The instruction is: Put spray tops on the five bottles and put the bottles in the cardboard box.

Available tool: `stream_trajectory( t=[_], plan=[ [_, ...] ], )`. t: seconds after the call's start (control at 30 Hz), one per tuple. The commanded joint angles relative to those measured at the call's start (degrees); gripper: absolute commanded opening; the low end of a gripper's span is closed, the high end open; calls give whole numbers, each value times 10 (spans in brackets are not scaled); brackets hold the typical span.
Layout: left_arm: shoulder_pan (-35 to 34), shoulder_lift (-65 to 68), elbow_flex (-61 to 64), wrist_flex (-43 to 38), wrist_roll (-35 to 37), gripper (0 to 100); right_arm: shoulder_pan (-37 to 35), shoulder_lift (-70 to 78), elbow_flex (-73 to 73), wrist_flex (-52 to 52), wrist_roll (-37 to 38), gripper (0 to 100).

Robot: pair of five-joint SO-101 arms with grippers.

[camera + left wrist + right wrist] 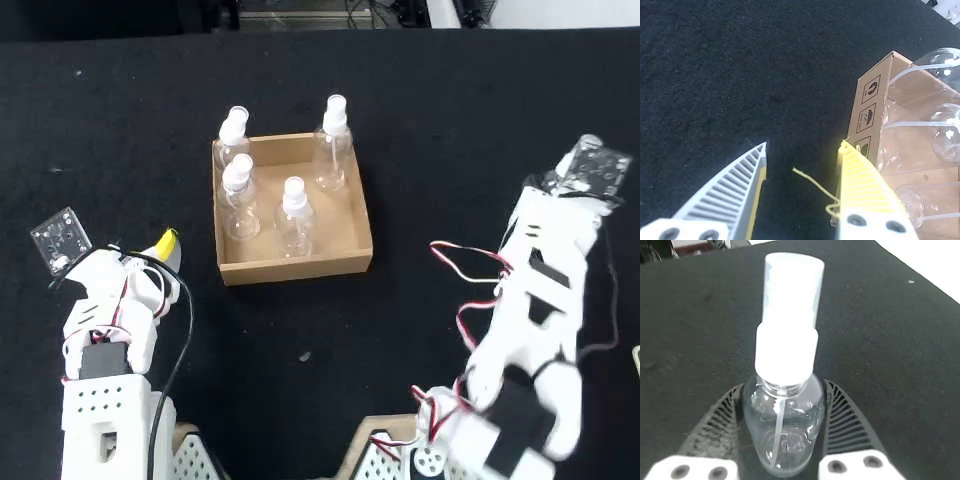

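- Bottles are seen standing upright in the cardboard box (293,262), four of them: the 11 o'clock bottle (233,140) in the far corner, the 9 o'clock bottle (239,195) just beside it, the centre bottle (294,215), and the 1 o'clock bottle (334,140). Each is capped in white.
- A fifth bottle (785,430) is held by the right gripper (784,387). The black fingers are pressed against its clear body on both sides, and a white spray top (790,315) is seated on the neck.
- The right arm (540,300) is placed at 3 o'clock of the box, well apart from it.
- The left gripper (802,150) is partly open with nothing between the fingers. It is found near the box, at its 8 o'clock.
- Its yellow finger (860,180) is just beside the box's outer wall, and a loose yellow thread (815,185) hangs from it.
- Red and white wires (465,270) loop off the right arm toward the box.
- Bare floor is left inside the box along its 3 to 5 o'clock side.
- Open cloth is seen at 6 o'clock of the box and between the box and the right arm.
- The table (420,120) is covered in black cloth, with a small pale speck (305,355) on it.
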Motion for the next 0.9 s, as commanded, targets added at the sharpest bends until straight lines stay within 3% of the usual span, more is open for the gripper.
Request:
stream_trajectory(
  t=[0.0,0.47,0.6,0.87],
  plan=[
    [-6,-7,-7,-11,2,209,-42,-153,-43,151,-18,11],
    [-6,-7,-4,-11,2,209,-290,-496,-30,427,-22,11],
    [-6,-7,-4,-11,2,209,-349,-525,-22,424,-22,11],
    [-6,-7,-2,-11,2,209,-442,-487,97,290,-67,11]
  ],
)
